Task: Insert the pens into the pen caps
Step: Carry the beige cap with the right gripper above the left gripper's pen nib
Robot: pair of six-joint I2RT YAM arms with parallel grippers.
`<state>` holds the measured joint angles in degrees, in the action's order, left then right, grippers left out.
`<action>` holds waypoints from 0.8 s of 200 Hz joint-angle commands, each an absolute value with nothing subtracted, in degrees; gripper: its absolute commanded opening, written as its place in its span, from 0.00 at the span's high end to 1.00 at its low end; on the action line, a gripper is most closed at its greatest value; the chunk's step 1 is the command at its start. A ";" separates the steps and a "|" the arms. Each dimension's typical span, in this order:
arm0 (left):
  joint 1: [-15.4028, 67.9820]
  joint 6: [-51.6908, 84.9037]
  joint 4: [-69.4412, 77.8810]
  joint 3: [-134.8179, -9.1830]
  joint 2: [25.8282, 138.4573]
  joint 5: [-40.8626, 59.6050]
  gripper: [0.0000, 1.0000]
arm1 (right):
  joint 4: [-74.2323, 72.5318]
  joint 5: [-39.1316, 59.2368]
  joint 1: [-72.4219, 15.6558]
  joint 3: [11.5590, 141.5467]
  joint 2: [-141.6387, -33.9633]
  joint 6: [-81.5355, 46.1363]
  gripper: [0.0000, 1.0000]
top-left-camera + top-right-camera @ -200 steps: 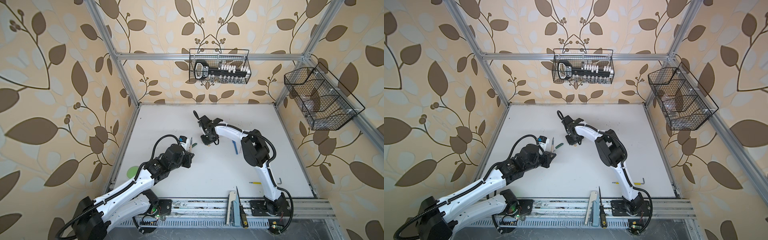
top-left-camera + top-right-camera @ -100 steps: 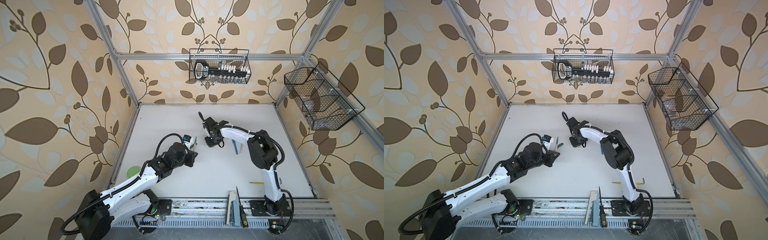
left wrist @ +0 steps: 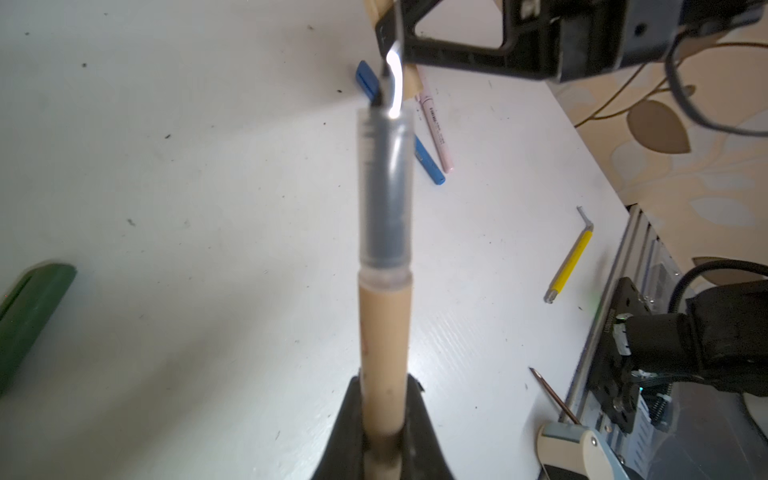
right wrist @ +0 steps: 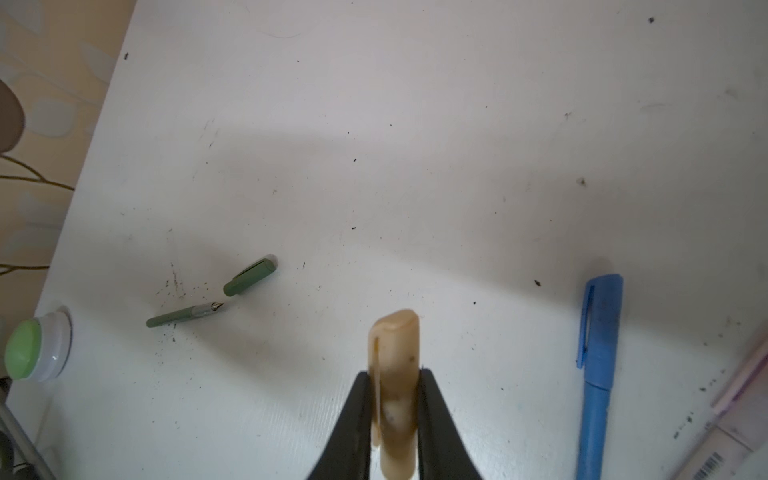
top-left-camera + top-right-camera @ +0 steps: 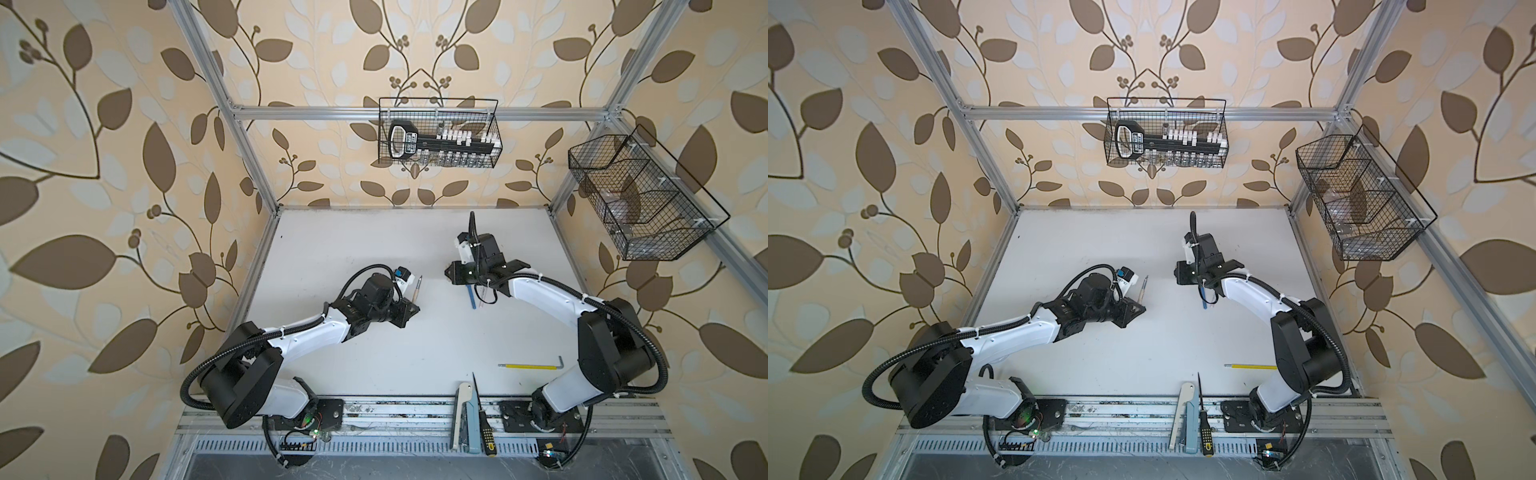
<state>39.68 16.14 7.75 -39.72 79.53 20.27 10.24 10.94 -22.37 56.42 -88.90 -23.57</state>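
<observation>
Top views, left: in both top views the left gripper (image 5: 411, 307) pinches the slim tan plastic stick pen (image 5: 417, 286) over the middle of the white bench (image 5: 353, 249), tip toward the far edge.
Top views, right: right gripper (image 5: 455, 274) near the pen tip, apart; grip unreadable here.
Change: right arm has pulled back toward the right edge, jaws closer together; left arm has edged inward.
Left wrist: pen tip aims at the short tan tubular cap (image 3: 414, 83) in the right gripper; capped blue pen (image 3: 430, 166) and pale pink pen (image 3: 436, 133) lie beyond.
Right wrist: jaws squeezed on that cap, clip end outward; dark green pen (image 4: 185, 314) and green cap (image 4: 250, 276) near the left edge, apart.
Meaning: cap pick looks done; aligning and insertion next; green pair remains.
</observation>
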 commanded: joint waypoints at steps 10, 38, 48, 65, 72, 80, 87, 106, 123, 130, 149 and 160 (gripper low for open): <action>39.61 12.94 11.18 -44.25 81.07 25.85 1.00 | -1.44 16.47 -21.58 50.89 -83.30 -29.76 0.81; 40.46 13.51 13.08 -44.52 82.00 27.57 1.00 | -8.09 18.58 -21.33 46.41 -78.20 -34.71 0.81; 41.01 13.37 13.13 -44.72 81.97 27.60 1.00 | -10.87 19.17 -21.23 45.00 -76.65 -36.58 0.80; 41.65 13.36 13.14 -45.16 83.72 28.01 1.00 | -15.92 19.83 -21.19 42.79 -74.55 -39.60 0.80; 41.87 13.34 13.18 -45.33 83.75 28.25 1.00 | -17.97 19.84 -21.18 41.87 -73.90 -40.87 0.80; 42.14 13.36 13.10 -45.44 83.69 28.31 1.00 | -19.71 20.17 -21.18 41.14 -73.24 -41.93 0.80; 42.31 13.35 13.05 -45.53 83.52 28.43 1.00 | -21.36 20.41 -21.18 40.45 -72.88 -42.94 0.80; 42.88 13.02 12.67 -45.70 82.98 28.56 1.00 | -26.97 21.42 -21.35 38.28 -72.44 -46.34 0.80; 43.24 12.75 12.55 -45.79 82.88 28.56 1.00 | -30.85 22.18 -21.66 36.94 -72.70 -48.43 0.80; 43.33 12.78 12.52 -45.79 82.88 28.56 1.00 | -31.01 22.40 -21.92 37.02 -72.95 -48.68 0.80; 43.42 12.86 12.61 -45.70 81.27 28.65 1.00 | -31.69 22.32 -22.81 36.68 -73.15 -48.93 0.80; 43.44 12.83 12.48 -45.70 80.90 28.57 1.00 | -32.14 22.34 -23.19 36.39 -72.97 -49.11 0.80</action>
<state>42.83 14.28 10.83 -43.51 83.88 27.03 -27.18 21.06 -22.22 37.26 -73.14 -46.54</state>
